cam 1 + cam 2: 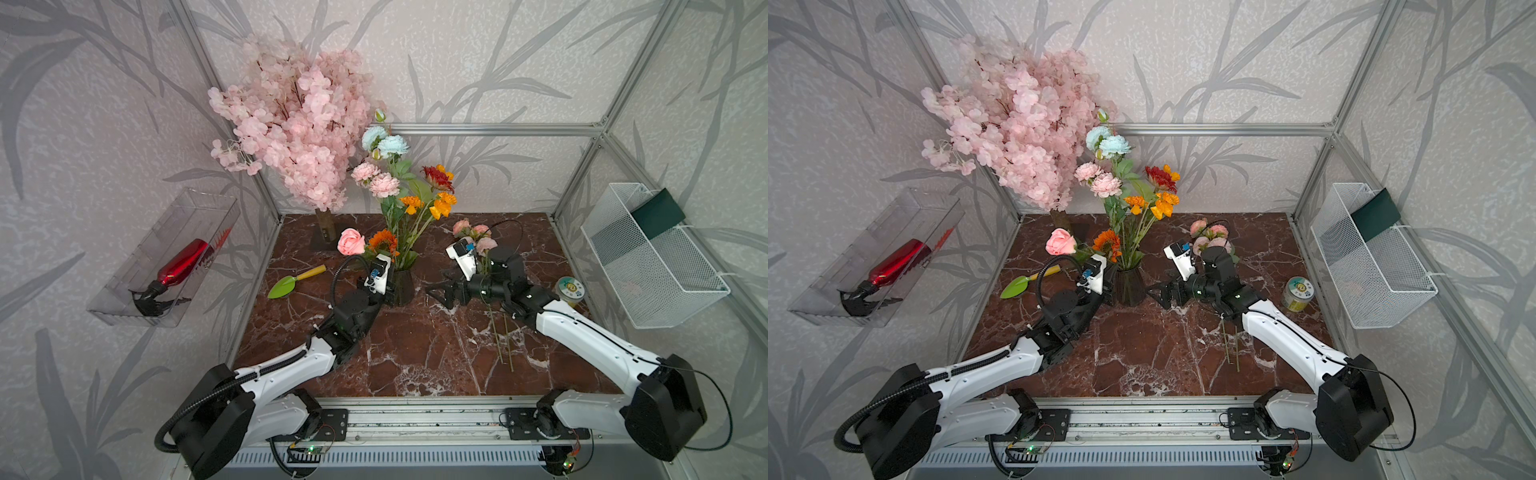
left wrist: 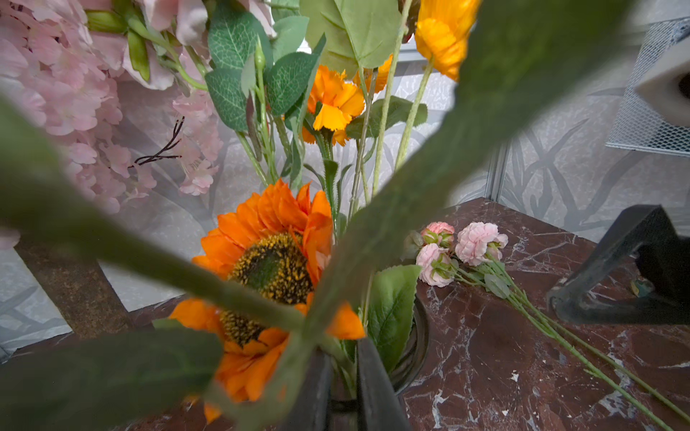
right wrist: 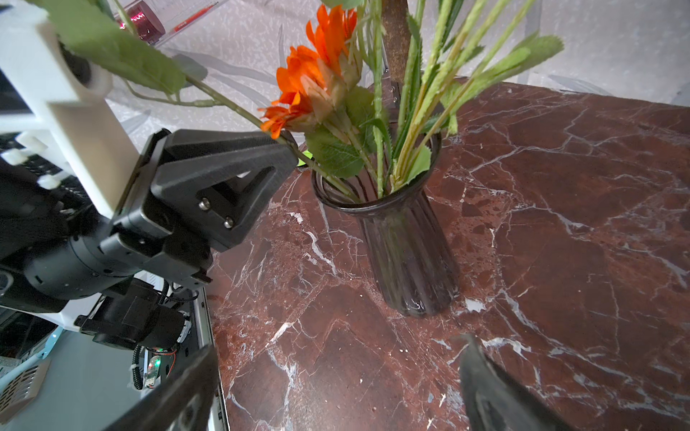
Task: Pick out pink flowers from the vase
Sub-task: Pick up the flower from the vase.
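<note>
The dark glass vase (image 1: pixel 402 286) (image 3: pixel 407 253) stands mid-table, full of stems. Two pink carnations (image 1: pixel 376 179) rise from it, and a pink rose (image 1: pixel 351 242) leans out to its left. A few more pink flowers (image 1: pixel 473 235) (image 2: pixel 459 246) lie on the table to the right, partly under my right arm. My left gripper (image 2: pixel 343 377) is at the vase's mouth, shut on a green stem that runs up toward the pink rose. My right gripper (image 3: pixel 339 347) (image 1: pixel 438 295) hangs open and empty just right of the vase.
An orange sunflower (image 1: pixel 382 241), light blue blooms (image 1: pixel 382 139) and orange-red flowers (image 1: pixel 440 195) share the vase. A pale pink blossom tree (image 1: pixel 299 124) stands back left, with a green trowel (image 1: pixel 291 282) on the table in front of it. A round tin (image 1: pixel 570 289) sits right, below a wire basket (image 1: pixel 652 257).
</note>
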Motion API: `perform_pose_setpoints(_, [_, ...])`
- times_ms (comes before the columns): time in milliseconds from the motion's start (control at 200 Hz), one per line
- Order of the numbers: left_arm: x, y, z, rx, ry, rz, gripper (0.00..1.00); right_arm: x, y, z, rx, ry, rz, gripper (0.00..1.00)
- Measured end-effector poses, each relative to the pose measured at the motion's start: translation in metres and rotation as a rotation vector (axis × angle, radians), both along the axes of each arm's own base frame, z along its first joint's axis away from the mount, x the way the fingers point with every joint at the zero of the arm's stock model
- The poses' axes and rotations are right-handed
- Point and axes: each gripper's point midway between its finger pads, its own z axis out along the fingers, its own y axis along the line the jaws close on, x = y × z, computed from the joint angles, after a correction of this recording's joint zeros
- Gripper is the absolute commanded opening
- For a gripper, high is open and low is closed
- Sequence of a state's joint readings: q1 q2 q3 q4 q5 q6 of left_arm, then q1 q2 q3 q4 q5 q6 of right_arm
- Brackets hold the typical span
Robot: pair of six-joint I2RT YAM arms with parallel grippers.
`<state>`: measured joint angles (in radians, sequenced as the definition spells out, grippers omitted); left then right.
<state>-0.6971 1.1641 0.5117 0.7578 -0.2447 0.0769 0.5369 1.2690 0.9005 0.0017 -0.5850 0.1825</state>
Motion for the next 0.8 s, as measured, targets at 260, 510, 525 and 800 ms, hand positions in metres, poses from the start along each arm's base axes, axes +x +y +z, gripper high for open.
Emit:
perform_pose_setpoints(260, [0.004, -0.005, 0.007, -0.008, -0.011, -0.016, 0.05, -0.001, 0.000, -0.002, -0.004, 0.007, 0.000, 0.99])
perform_pose_setpoints(510, [0.003, -0.013, 0.019, -0.014, -0.017, -0.055, 0.04, -0.001, 0.000, -0.002, -0.004, 0.007, 0.000, 0.99])
perform_pose_setpoints(525, [0.003, -0.013, 0.020, -0.013, -0.016, -0.056, 0.04, -0.001, 0.000, -0.002, -0.004, 0.007, 0.000, 0.99])
perform_pose_setpoints(800, [-0.004, -0.013, 0.057, -0.018, -0.025, -0.086, 0.04, -0.001, 0.000, -0.001, -0.003, 0.006, 0.000, 0.99])
